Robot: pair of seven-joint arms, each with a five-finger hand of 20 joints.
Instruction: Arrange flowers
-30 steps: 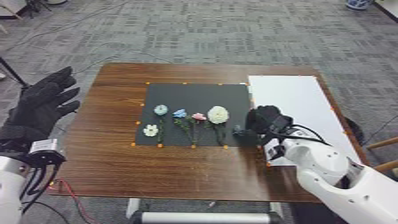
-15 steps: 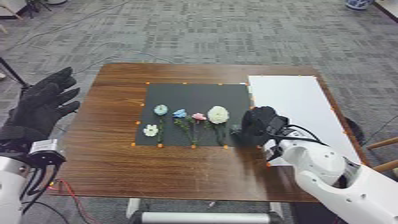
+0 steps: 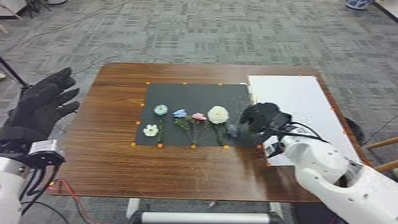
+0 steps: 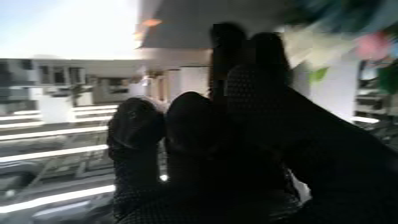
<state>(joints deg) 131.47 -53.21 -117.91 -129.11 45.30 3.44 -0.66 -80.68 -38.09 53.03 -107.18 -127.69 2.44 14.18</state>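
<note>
Left hand point(image 3: 40, 105) at far left, off the table's left edge, fingers straight and apart, nothing in it. Flowers lie on the dark mat point(image 3: 195, 92), all between the two hands. Going left to right: small white flower point(image 3: 151, 130), farthest from the right hand; pale blue flower point(image 3: 161, 109), a bit farther from the robot; blue flower point(image 3: 179, 113); pink flower point(image 3: 199, 117); big white flower point(image 3: 218, 114), nearest the right hand, just left of it, stem toward the robot. Blurred dark patch point(image 3: 235, 131) at the left side of the right hand point(image 3: 264, 119), can't make out what. That hand is over the mat's right edge; can't tell if it's open or clamped on something. White board point(image 3: 293, 95) runs to the right of it and beyond.
</note>
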